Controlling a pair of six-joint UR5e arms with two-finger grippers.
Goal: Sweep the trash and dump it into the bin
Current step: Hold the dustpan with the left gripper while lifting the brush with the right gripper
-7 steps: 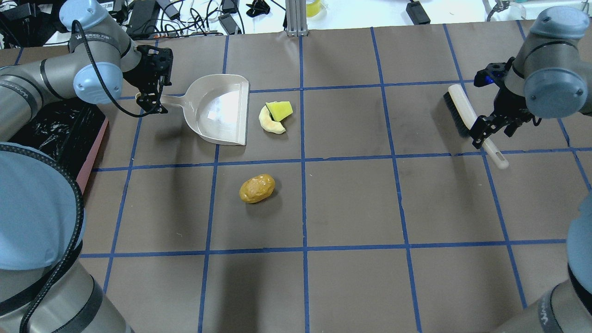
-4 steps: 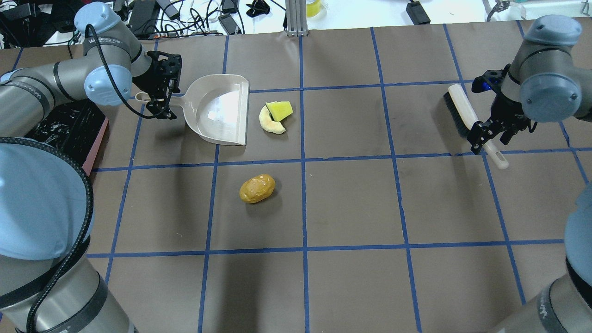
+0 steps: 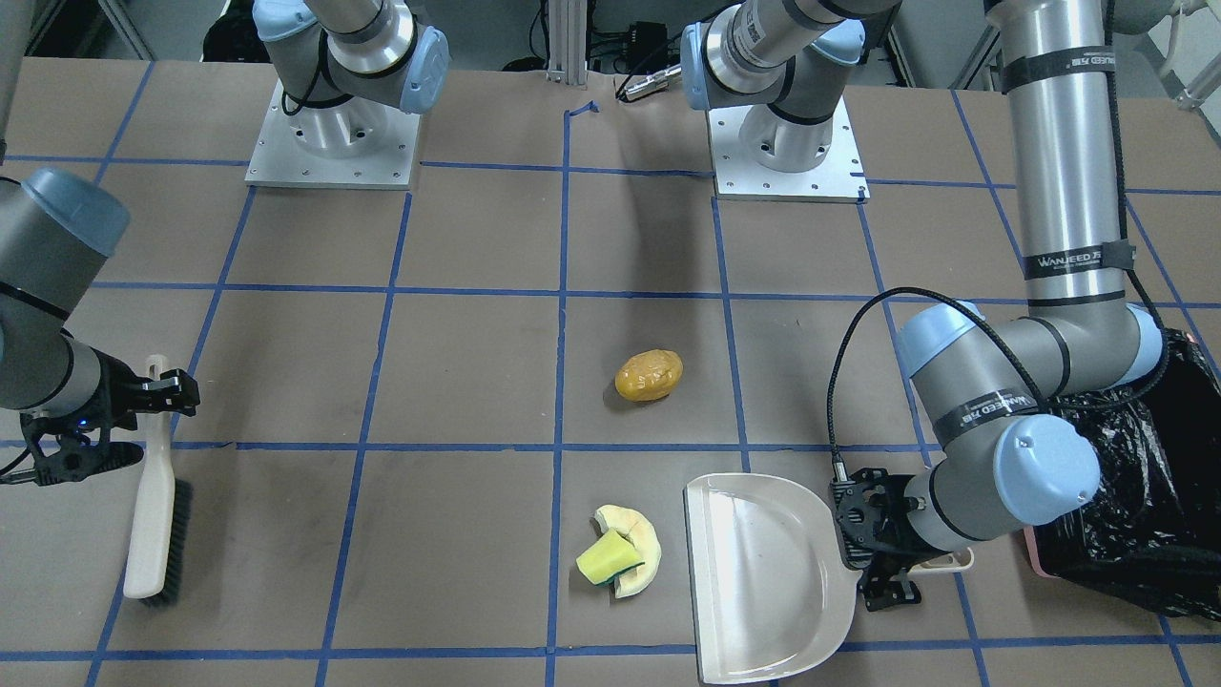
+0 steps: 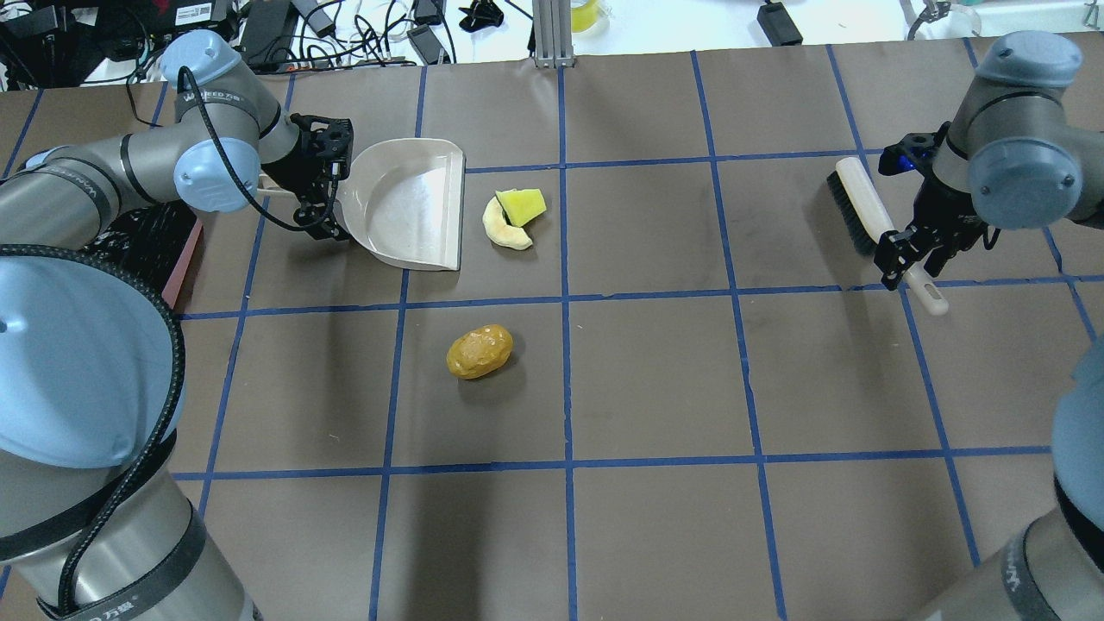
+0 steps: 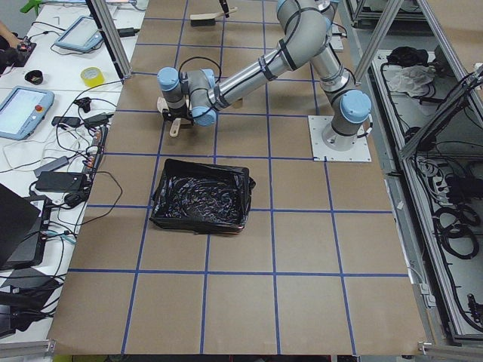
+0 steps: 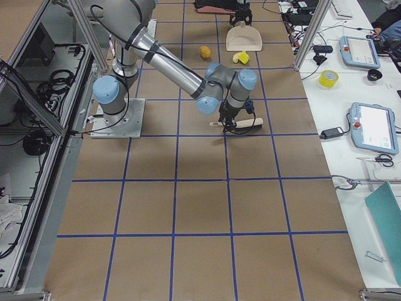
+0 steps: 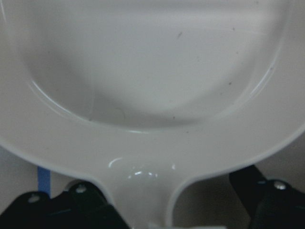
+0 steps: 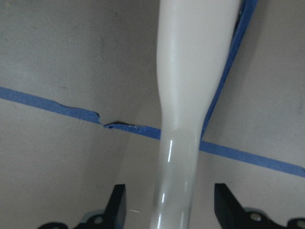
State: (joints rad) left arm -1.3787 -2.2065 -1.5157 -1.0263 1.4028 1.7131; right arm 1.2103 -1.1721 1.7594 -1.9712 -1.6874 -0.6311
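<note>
Brown table [image 4: 655, 379] taped into a blue grid, cables and tablets piled along the far edge.

The dustpan [image 4: 405, 207] lies flat with its open lip facing the pale peel [image 4: 503, 235] and the yellow-green sponge piece [image 4: 523, 205] resting on it, both just beside the lip. I'd guess that's so a short push gets them in. The potato lump [image 4: 479, 351] sits on its own, well apart, nearer the robot.

The left gripper [image 4: 321, 194] is down over the dustpan handle. The right gripper [image 4: 906, 254] is over the handle of the brush [image 4: 858, 211], way off on the other side.

From overhead you can't really tell if either claw has bitten. The wrist cams sort that out:
- **Left:** the handle runs between the fingers [image 7: 267, 200], with a clear gap on one side.
- **Right:** the brush handle has daylight on both sides of its fingers [image 8: 117, 205].

So both are spread, straddling, gripping nothing yet.

The bin [image 5: 200, 196] is mostly hidden under the left arm from overhead. The left side camera shows it whole, black-lined, just beside the dustpan end, which looks handy for tipping.
</note>
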